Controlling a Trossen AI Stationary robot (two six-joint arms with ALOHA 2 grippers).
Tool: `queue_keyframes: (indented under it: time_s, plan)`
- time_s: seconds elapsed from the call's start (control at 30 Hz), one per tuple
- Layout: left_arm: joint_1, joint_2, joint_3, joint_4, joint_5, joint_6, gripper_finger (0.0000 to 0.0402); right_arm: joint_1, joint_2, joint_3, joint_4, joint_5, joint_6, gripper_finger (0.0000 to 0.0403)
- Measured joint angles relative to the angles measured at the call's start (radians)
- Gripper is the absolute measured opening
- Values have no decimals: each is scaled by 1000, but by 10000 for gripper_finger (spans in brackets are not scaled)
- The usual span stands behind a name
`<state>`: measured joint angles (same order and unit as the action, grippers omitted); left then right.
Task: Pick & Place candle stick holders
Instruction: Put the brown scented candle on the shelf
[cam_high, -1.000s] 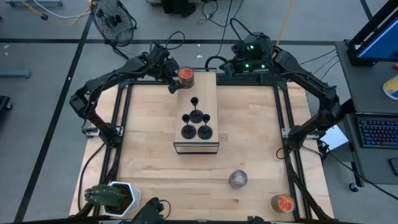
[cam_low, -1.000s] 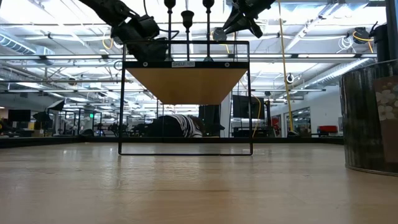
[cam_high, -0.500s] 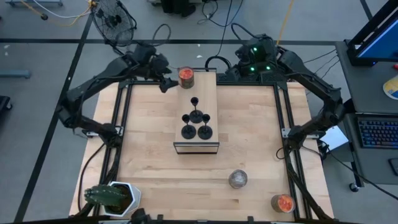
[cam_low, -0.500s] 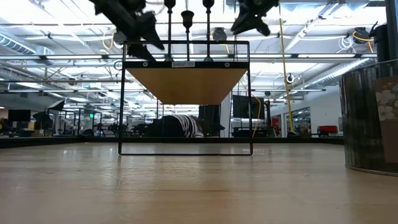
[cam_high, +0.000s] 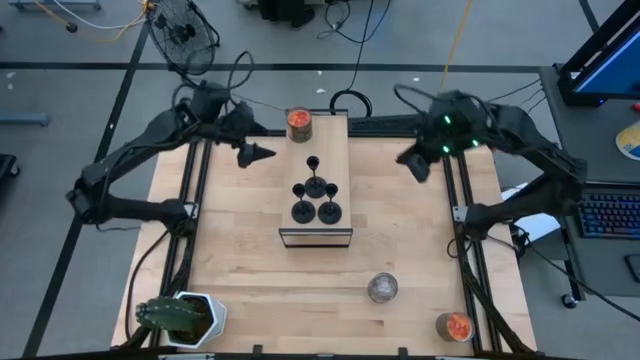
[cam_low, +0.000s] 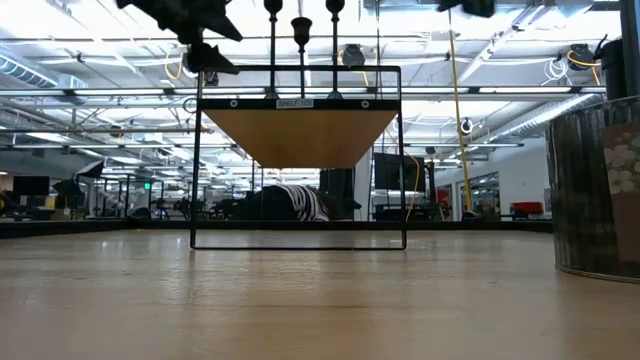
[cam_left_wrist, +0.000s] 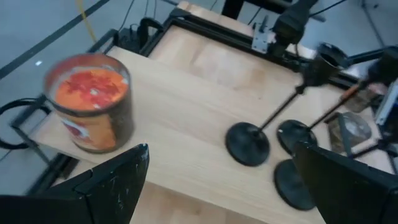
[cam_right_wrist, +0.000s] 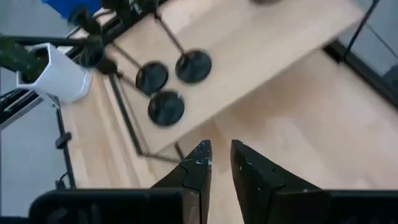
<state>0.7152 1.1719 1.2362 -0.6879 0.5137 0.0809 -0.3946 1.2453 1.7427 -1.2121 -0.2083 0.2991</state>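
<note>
Several black candle stick holders (cam_high: 313, 190) stand by their round bases on a raised wooden shelf (cam_high: 337, 140) at mid-table; their bases also show in the left wrist view (cam_left_wrist: 247, 143) and the right wrist view (cam_right_wrist: 166, 107). A glass jar with orange contents (cam_high: 298, 124) stands on the shelf's far left corner. My left gripper (cam_high: 256, 138) hangs open to the left of that jar, apart from it. My right gripper (cam_high: 408, 163) hovers to the right of the shelf, its fingers (cam_right_wrist: 198, 158) only a narrow gap apart with nothing between them.
A round silvery jar (cam_high: 382, 288) and a second orange-filled jar (cam_high: 454, 326) stand near the table's front right. A white planter with a green plant (cam_high: 182, 317) sits at the front left corner. Bare wood lies on both sides of the shelf.
My left gripper has drawn back from the orange jar toward the table's left edge and risen, staying open; the jar has stayed in place. My right gripper has swung from the far edge behind the shelf toward the table's right and near side.
</note>
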Motion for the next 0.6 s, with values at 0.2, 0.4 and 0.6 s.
queue_keyframes:
  time_s: [0.2, 0.4, 0.6]
  plan:
    - [-10, -152, -194, 150, -27, -84, 399, 171, -144, -168, 4, 106, 205, 50]
    - [-11, -296, -344, 230, -38, -134, 399, 341, -228, -392, 165, 102, 354, 50]
    - [-10, -402, -452, 301, -44, -148, 399, 483, -237, -578, 299, 74, 484, 50]
